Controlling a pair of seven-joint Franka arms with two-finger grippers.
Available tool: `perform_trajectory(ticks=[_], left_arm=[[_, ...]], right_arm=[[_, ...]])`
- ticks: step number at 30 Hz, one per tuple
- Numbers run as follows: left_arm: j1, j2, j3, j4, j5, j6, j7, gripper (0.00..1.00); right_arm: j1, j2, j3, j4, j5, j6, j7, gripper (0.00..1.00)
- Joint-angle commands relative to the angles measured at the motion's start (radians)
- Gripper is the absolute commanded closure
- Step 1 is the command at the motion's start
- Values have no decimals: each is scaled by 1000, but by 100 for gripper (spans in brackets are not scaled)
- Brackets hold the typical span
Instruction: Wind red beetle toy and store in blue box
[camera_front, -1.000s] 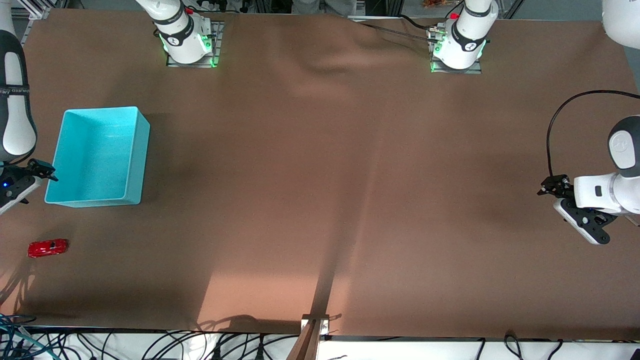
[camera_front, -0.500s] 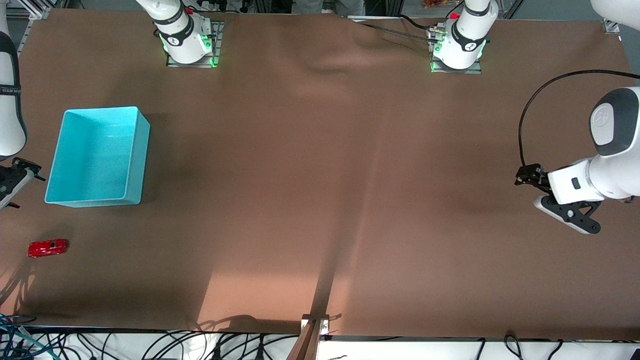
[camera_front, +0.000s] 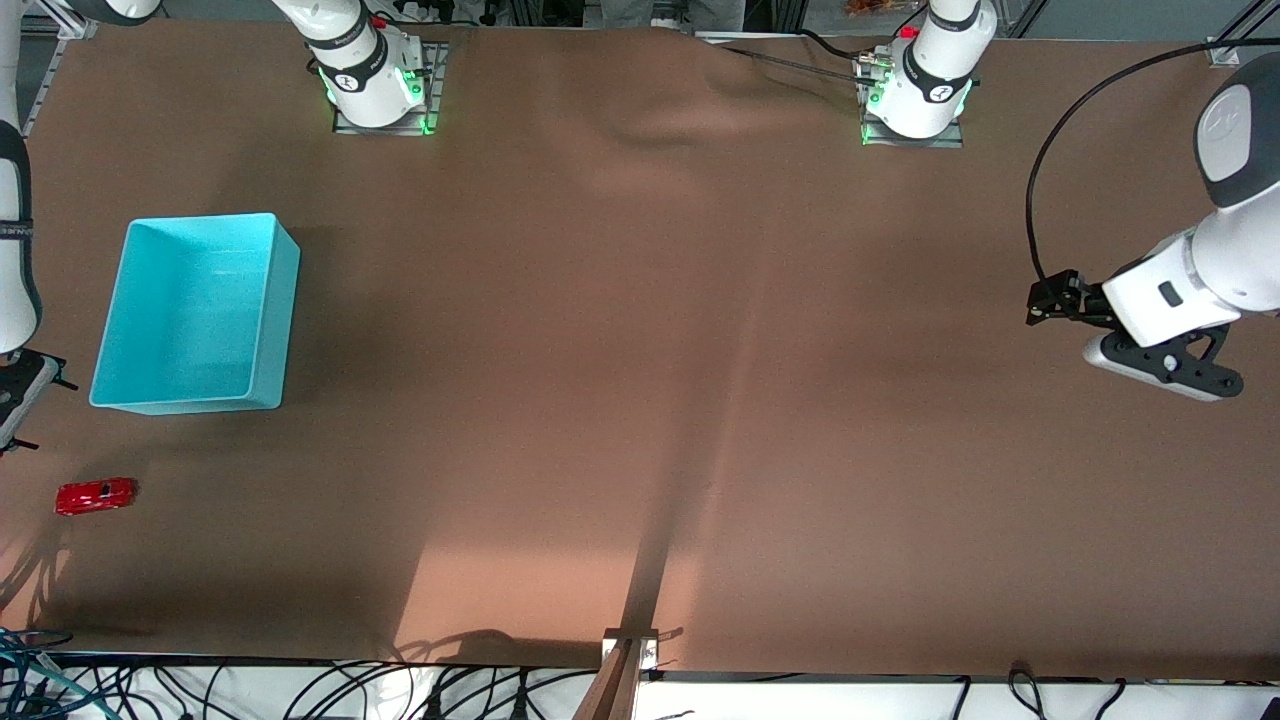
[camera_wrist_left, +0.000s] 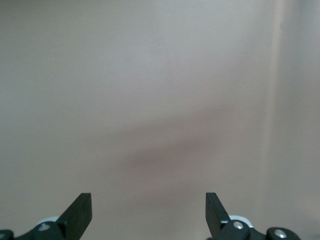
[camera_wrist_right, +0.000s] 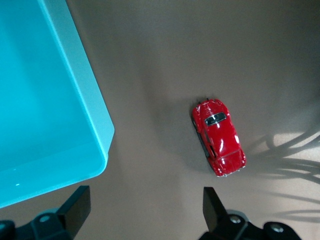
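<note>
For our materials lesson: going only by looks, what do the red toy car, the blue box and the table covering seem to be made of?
Red beetle toy: glossy painted metal or hard plastic, judging by bright highlights; which one is unclear.
Blue box: likely moulded plastic, with smooth, evenly coloured walls, rounded corners and a soft sheen.
Table covering: matte brown cloth or paper-like sheet; it shows wrinkles and a crease.

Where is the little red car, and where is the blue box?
car (camera_wrist_right: 218, 137), right wrist view, on its red roof.
box (camera_front: 270, 310), front view, on the side wall toward the left arm's end.

Brown table cloth (camera_front: 640, 400), edge cables (camera_front: 300, 690).
</note>
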Motion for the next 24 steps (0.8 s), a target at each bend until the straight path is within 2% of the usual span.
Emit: perform_trajectory(ticks=[1, 5, 10, 15, 24], left_arm=[[-25, -129, -18, -118, -19, 11, -114, 0], [-10, -141, -69, -133, -12, 9, -124, 0], [-1, -155, -77, -150, -14, 14, -130, 0], [1, -149, -75, -132, -14, -1, -127, 0], [1, -150, -77, -112, -15, -81, -130, 0]], right_arm=[[-23, 79, 34, 114, 25, 6, -40, 0], [-49, 119, 72, 159, 25, 37, -71, 0], [-86, 150, 116, 177, 24, 55, -92, 0], [-89, 186, 116, 177, 24, 132, -126, 0], [-103, 228, 118, 205, 24, 173, -161, 0]])
